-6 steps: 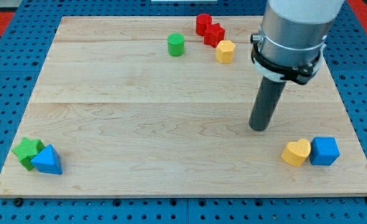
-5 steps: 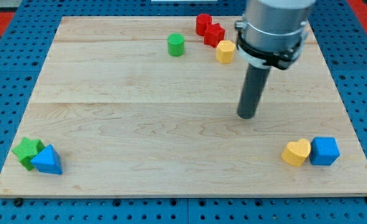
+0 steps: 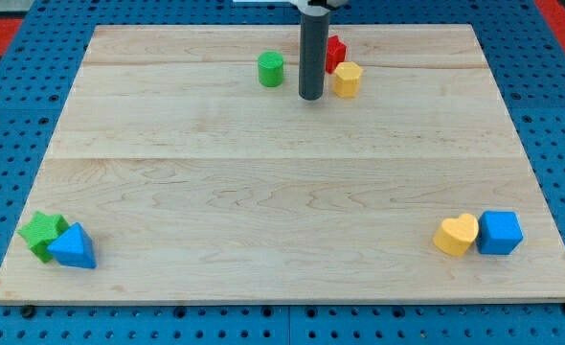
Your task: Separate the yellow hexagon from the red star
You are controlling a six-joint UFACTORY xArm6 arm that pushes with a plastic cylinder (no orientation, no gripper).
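The yellow hexagon (image 3: 348, 79) sits near the view's top, touching the red star (image 3: 335, 53) just above and left of it. My rod stands upright in front of the red blocks and hides most of them. My tip (image 3: 310, 96) rests on the board just left of the yellow hexagon, between it and the green cylinder (image 3: 271, 69).
A yellow heart (image 3: 456, 234) and a blue cube (image 3: 500, 232) lie together at the bottom right. A green star (image 3: 41, 233) and a blue triangle (image 3: 73, 246) lie together at the bottom left. The wooden board (image 3: 282, 192) lies on a blue pegboard.
My rod has moved from the board's right middle up and to the left, to a spot just left of the yellow hexagon. It now covers the red blocks. No block has moved.
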